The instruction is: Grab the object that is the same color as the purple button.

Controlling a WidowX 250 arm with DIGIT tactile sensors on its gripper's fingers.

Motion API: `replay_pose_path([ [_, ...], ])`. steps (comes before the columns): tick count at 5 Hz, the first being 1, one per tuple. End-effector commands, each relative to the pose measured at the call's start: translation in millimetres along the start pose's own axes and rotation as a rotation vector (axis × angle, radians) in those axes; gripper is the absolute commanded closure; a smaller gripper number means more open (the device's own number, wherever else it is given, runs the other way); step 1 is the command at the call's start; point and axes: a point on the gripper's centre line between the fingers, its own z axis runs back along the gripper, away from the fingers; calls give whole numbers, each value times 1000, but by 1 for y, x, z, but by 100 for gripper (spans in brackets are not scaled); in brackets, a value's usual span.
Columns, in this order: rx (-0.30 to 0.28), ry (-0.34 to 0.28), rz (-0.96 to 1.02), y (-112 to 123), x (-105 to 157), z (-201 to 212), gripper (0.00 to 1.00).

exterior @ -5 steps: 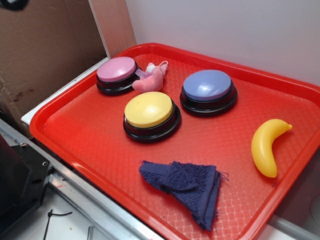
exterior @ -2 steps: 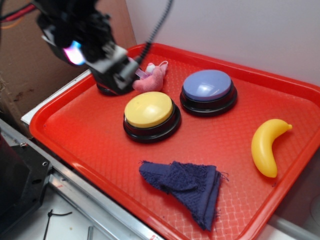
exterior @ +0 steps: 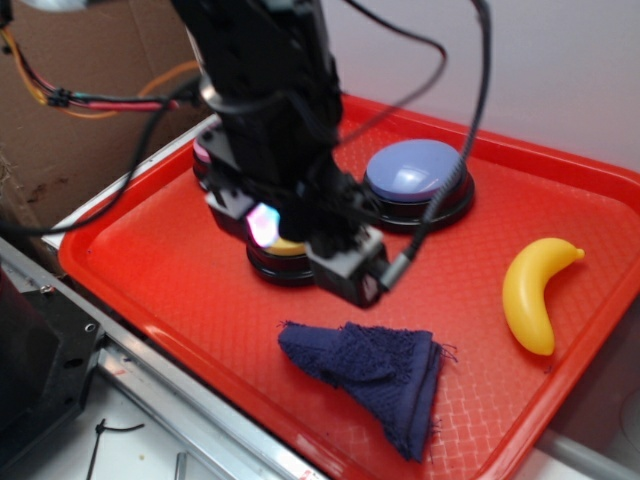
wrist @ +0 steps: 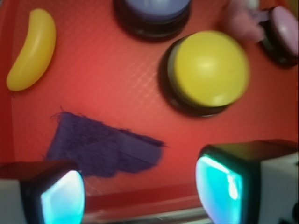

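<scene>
The object, a dark navy-purple rag (exterior: 375,375), lies crumpled near the front edge of the red tray (exterior: 150,270). The purple button (exterior: 415,170) stands at the back of the tray. My gripper (exterior: 345,268) hangs over the yellow button (exterior: 283,252), just behind and left of the rag, and does not touch it. In the wrist view the rag (wrist: 100,144) lies ahead and to the left of my gripper (wrist: 140,191). The jaws stand wide open with only tray floor between them. The purple button (wrist: 152,7) shows at the top edge.
A yellow banana (exterior: 532,290) lies at the tray's right side. The arm covers most of the pink button (exterior: 203,150). The wrist view shows the yellow button (wrist: 210,67), the pink button (wrist: 285,28), a pink plush toy (wrist: 243,21) and the banana (wrist: 30,49).
The arm came into view at the back left over the pink button. It has since swung forward and right, lower, over the yellow button and closer to the rag.
</scene>
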Motion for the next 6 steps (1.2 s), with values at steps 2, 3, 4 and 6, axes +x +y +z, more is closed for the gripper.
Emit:
replay_pose_path([
  [2, -59, 104, 88, -15, 3, -65, 0],
  [3, -47, 127, 126, -13, 0, -72, 0],
  [4, -23, 125, 154, -11, 5, -76, 100],
  [6, -12, 116, 185, -10, 2, -73, 100],
])
